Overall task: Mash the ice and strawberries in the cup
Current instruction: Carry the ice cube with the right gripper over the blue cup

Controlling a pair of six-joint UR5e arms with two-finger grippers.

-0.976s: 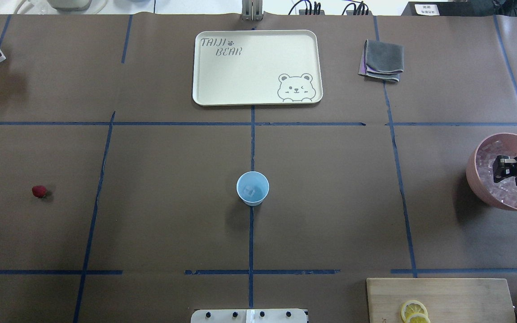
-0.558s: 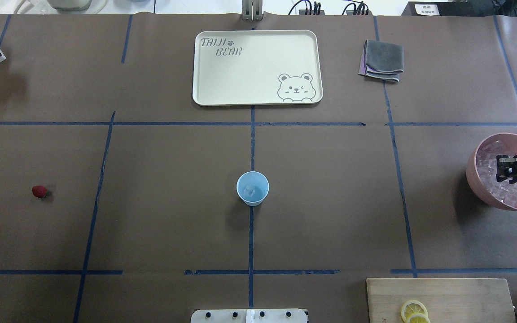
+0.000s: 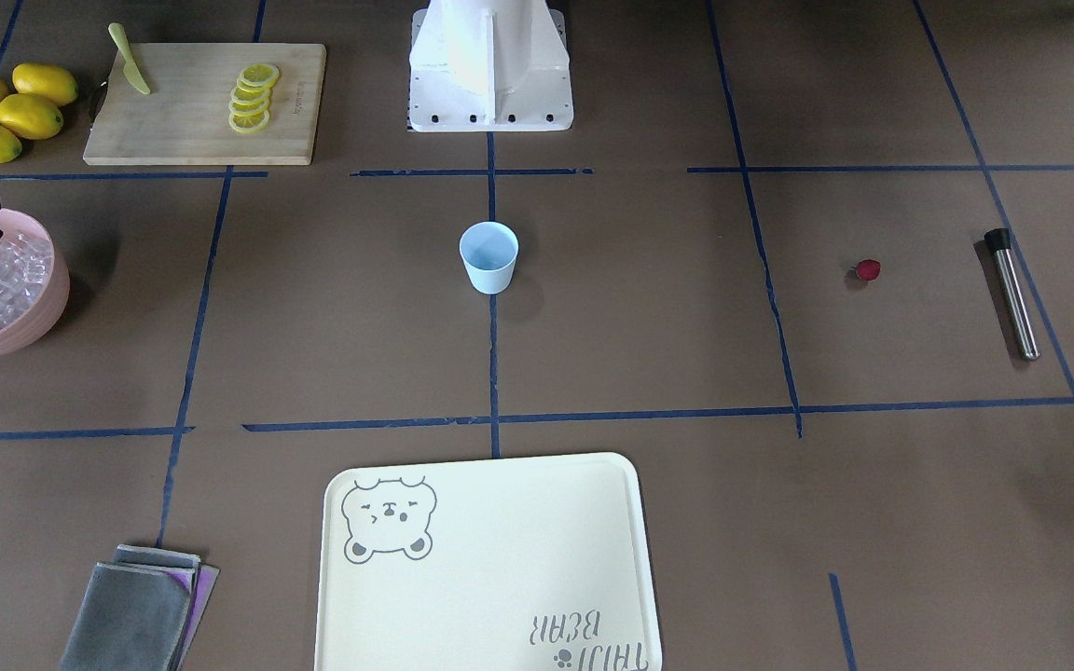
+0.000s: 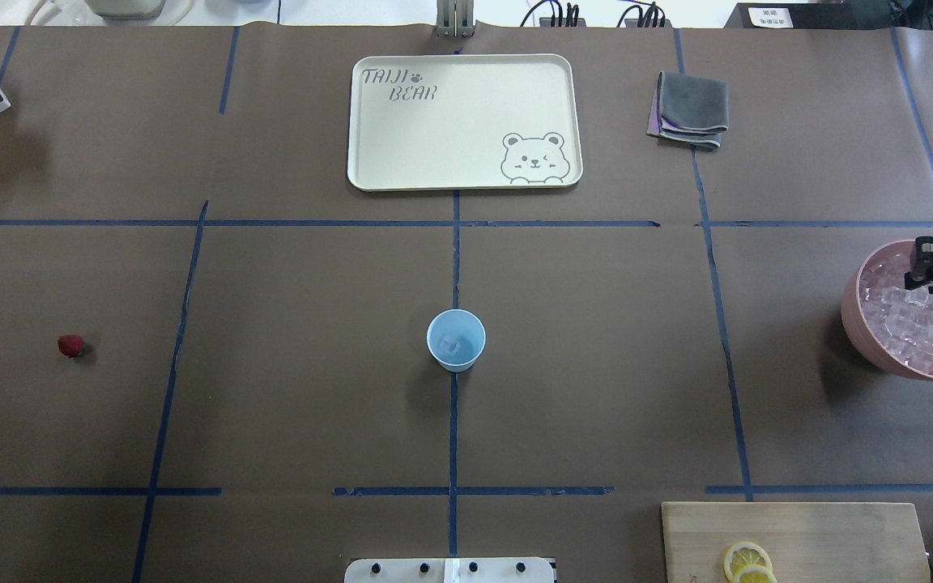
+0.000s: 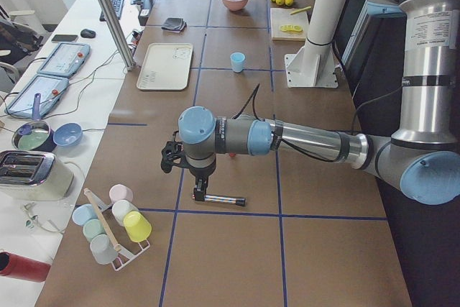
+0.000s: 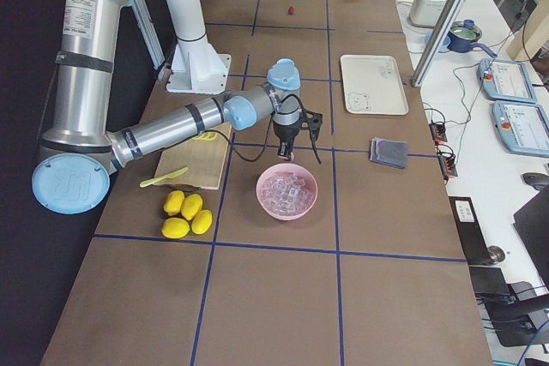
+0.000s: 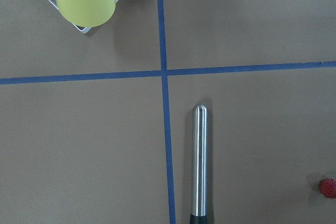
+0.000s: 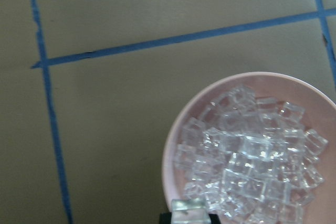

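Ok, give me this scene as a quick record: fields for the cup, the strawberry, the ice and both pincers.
cup: upright at table centre, one clear cube inside
strawberry: on the table, on the robot's left, outside the cup
ice: piled in the pink bowl
right pincer: above the bowl, shut on an ice cube
left pincer: above the metal muddler; open or shut cannot be told

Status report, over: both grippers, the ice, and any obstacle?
Right gripper shut on one ice cube, above pink bowl. Left gripper above the muddler, state unclear. Cup upright, path to it free.
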